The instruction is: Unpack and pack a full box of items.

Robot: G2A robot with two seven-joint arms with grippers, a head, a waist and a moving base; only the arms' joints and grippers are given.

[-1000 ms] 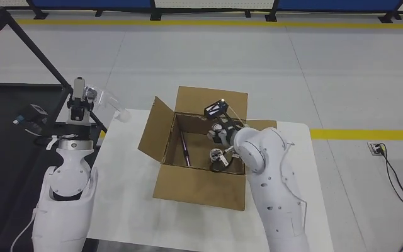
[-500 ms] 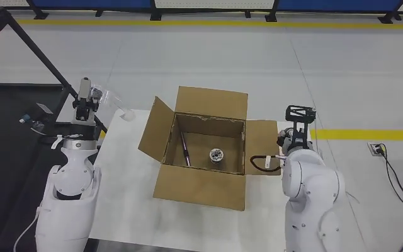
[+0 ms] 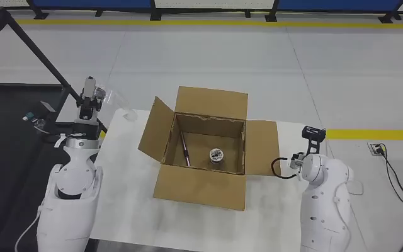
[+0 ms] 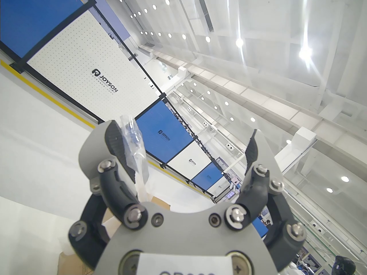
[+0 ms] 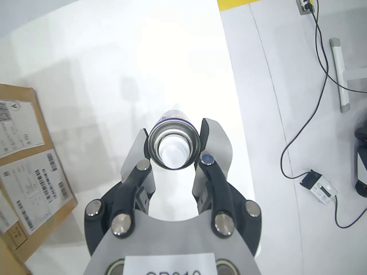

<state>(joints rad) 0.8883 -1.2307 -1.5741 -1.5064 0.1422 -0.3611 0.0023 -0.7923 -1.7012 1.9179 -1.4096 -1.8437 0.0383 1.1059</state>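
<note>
The open cardboard box point(image 3: 200, 183) stands mid-table. A dark rod point(image 3: 184, 148) and a small round part point(image 3: 216, 154) lie on its bottom. My right gripper point(image 5: 174, 131) is shut on a silver can with a purple band point(image 5: 174, 147), held upright over the white table to the right of the box; in the top view this gripper point(image 3: 313, 134) is beside the box's right flap point(image 3: 260, 148). My left gripper point(image 4: 183, 133) is open and points up toward the ceiling. A clear plastic bag point(image 4: 133, 147) clings to one of its pads. From above, that gripper point(image 3: 90, 91) is off the table's far left corner.
The white table point(image 3: 126, 189) has bare room left and right of the box. A labelled box flap point(image 5: 25, 150) lies close to the right gripper. On the floor to the right are a wall socket point(image 5: 304, 2), a black cable point(image 5: 321, 67) and a small device point(image 5: 318, 188).
My right arm came down from over the box with the can and swung right, past the flap, to the table's right side. The left gripper shifted slightly.
</note>
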